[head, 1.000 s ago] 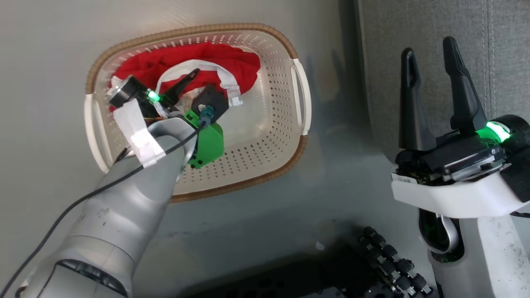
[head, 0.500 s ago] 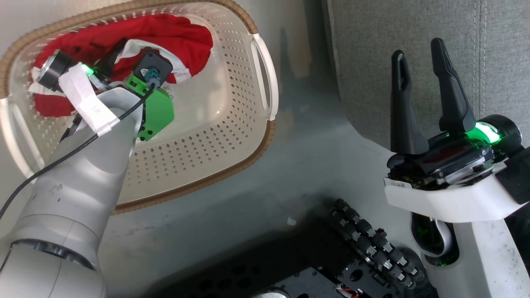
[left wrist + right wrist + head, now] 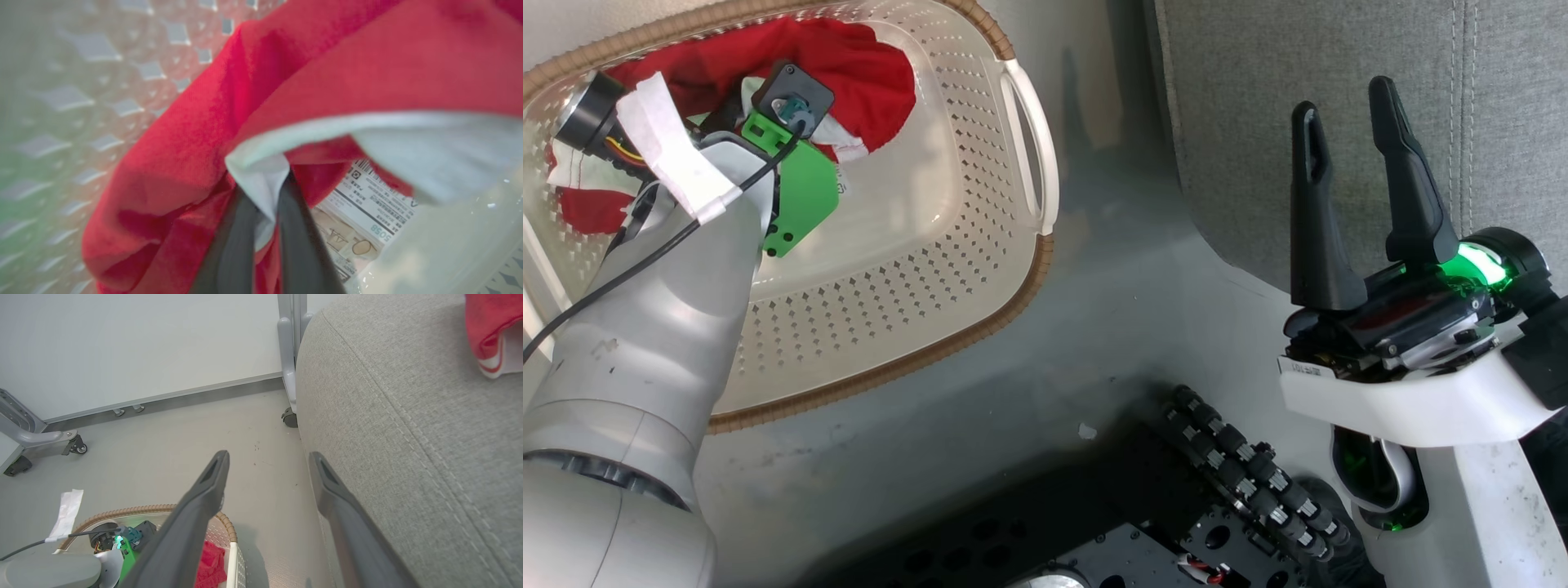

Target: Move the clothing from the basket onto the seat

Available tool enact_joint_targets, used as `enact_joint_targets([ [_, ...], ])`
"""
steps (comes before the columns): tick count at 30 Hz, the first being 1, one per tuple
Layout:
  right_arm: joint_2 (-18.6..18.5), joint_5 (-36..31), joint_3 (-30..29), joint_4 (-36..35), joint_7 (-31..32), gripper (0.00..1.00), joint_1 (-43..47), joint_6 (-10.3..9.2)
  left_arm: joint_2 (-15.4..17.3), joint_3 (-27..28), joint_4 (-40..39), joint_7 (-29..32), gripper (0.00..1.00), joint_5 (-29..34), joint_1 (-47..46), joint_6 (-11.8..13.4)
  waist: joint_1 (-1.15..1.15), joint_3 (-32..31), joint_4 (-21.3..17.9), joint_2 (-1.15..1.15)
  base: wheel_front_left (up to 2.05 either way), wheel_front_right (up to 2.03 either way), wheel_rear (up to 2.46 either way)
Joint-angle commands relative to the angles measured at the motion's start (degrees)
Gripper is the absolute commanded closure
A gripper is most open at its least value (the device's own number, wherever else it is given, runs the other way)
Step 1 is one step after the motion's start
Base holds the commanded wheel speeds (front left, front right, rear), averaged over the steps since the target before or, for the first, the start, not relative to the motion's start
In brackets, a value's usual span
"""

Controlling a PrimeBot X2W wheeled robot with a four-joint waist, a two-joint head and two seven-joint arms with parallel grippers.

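Observation:
The cream perforated basket [image 3: 915, 269] stands on the floor at the upper left, with red clothing [image 3: 866, 65] heaped at its far end. My left arm [image 3: 686, 269] reaches down into it, its wrist covering the fingers. In the left wrist view my left gripper [image 3: 265, 192] is shut on the white trim of the red clothing [image 3: 196, 134], close to the basket wall [image 3: 61, 102]. My right gripper [image 3: 1343, 102] hangs open and holds nothing, beside the grey seat [image 3: 1258, 122]. Another red and white garment [image 3: 484, 330] lies on the seat [image 3: 408, 437].
A printed sticker [image 3: 367, 200] lies on the basket floor. My dark wheeled base [image 3: 1176, 506] fills the lower middle. A grey post with a caster [image 3: 291, 416] stands behind the seat's corner, and a wheeled grey frame [image 3: 41, 437] stands against the white wall.
The head camera has shifted, sliding the basket up and left in the picture. My left gripper has sunk deeper into the clothing and closed on it. The right gripper stays open.

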Motion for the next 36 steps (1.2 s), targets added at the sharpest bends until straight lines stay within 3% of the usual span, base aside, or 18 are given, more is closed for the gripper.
enact_joint_targets([
  [1,-0.01,0.15,-0.11,-0.31,-0.17,0.0,0.62,-0.01,0.28,-0.28,0.3,0.1,1.0,0.08,-1.36,-0.01,-0.01,-0.12,0.0,0.0,0.0,0.0,0.0],
  [9,-0.01,0.06,0.15,0.76,-0.17,0.0,-1.35,-0.01,-1.08,0.44,0.39,-2.5,1.0,-2.12,0.21,0.38,-0.01,-1.18,0.09,0.0,0.0,0.0,0.0],
  [22,-0.07,-3.41,-2.13,5.76,-0.17,0.0,0.06,-0.01,-5.28,1.89,-2.59,-13.27,1.0,-7.4,9.17,-2.72,-0.01,-12.02,6.54,0.0,0.0,0.0,0.0],
  [29,-0.09,-5.33,-3.43,7.34,1.41,0.0,1.64,-0.02,-6.57,2.14,-9.14,-14.2,1.0,-10.05,13.31,-3.96,-0.01,-19.09,9.69,0.0,0.0,0.0,0.0],
  [36,-0.1,-6.33,-4.99,7.64,4.0,0.0,4.46,-0.01,-5.58,3.24,-22.5,-14.2,1.0,-12.43,20.69,-4.91,-0.01,-27.76,13.03,0.0,0.0,0.0,0.0],
])
